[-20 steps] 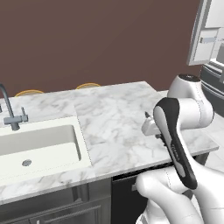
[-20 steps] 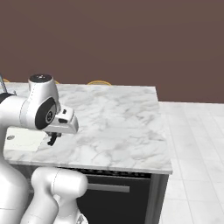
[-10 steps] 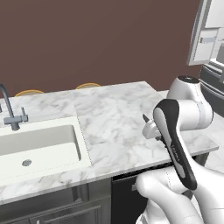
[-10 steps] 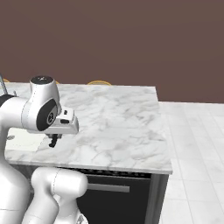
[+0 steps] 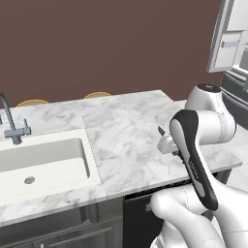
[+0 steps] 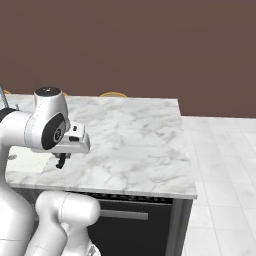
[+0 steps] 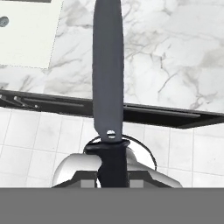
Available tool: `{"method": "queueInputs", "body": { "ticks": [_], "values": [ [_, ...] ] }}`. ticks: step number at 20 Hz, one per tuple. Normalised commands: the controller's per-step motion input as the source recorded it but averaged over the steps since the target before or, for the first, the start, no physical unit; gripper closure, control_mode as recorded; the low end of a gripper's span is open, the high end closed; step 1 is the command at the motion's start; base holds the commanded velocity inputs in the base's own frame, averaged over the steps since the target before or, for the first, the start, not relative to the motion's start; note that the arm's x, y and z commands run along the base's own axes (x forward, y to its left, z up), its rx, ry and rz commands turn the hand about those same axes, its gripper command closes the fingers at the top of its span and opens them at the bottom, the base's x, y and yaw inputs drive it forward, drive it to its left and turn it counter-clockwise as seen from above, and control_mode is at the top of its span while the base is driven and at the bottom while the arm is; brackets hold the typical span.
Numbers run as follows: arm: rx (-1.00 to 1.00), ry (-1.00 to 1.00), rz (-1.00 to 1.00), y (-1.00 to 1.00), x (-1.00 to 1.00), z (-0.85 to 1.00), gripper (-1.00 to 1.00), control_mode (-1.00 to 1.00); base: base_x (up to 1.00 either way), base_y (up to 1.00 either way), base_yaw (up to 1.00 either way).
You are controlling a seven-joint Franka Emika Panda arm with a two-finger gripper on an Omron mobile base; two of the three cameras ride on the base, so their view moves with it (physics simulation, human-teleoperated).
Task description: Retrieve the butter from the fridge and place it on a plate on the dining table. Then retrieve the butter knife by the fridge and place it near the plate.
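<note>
Now the pincer (image 7: 112, 173) is closed on the black handle of the butter knife (image 7: 108, 74); its grey blade points straight ahead, above the marble surface (image 7: 175, 57).

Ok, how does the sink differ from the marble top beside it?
The sink is a plain off-white sunken basin with a drain; the marble top is flat and grey-veined. In the left base view the sink takes the island's left part, while the marble top runs on to its right edge. Both belong to one island.
</note>
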Motion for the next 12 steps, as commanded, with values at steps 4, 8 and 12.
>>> {"method": "queueInputs", "body": {
  "ticks": [4,8,12],
  "values": [
    [0.0,0.0,0.0,0.0,0.0,0.0,1.0,1.0,-0.18,0.25,0.0],
    [0.0,0.0,0.0,0.0,0.0,0.0,1.0,1.0,-0.48,0.63,0.0],
    [0.0,0.0,0.0,0.0,0.0,0.0,1.0,1.0,-0.63,0.65,0.0]
  ]
}}
